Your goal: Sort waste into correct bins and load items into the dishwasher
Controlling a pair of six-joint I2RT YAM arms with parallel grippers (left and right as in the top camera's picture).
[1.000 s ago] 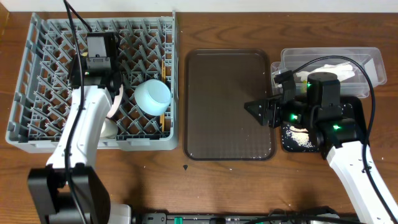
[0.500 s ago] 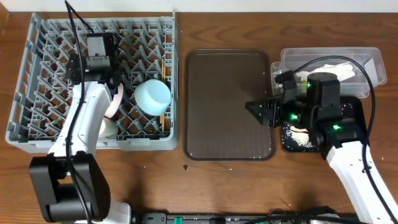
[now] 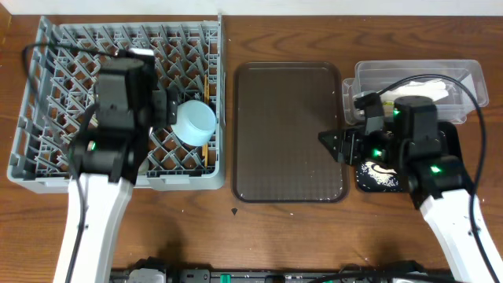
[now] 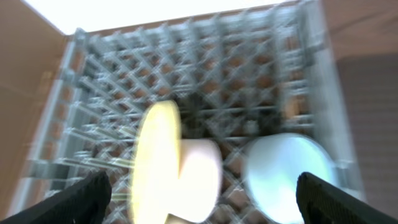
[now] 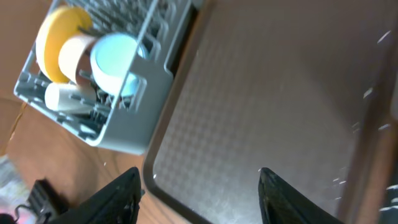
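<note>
The grey dishwasher rack (image 3: 47, 94) fills the left of the table. My left gripper (image 4: 202, 202) hovers above it, open wide, with nothing between its fingers. Below it, blurred, a yellow plate (image 4: 155, 162) stands on edge next to a pinkish-white bowl (image 4: 199, 180) and a light blue bowl (image 4: 286, 174). A white cup (image 5: 62, 96) lies near the rack's front edge. Thin chopsticks (image 3: 206, 118) run beside the blue bowl (image 3: 194, 122). My right gripper (image 5: 202, 199) is open and empty over the right part of the brown tray (image 5: 261, 112).
The clear tub (image 3: 464, 75) at the back right holds a white napkin (image 3: 428, 85). The black tray (image 3: 364, 182) below it holds white rice scraps (image 3: 377, 169), and my right arm covers most of it. The brown tray (image 3: 291, 130) lies between rack and bins.
My left gripper has opened and pulled up and back from the rack, leaving the plate and bowl standing there. The right gripper has shifted slightly right.
</note>
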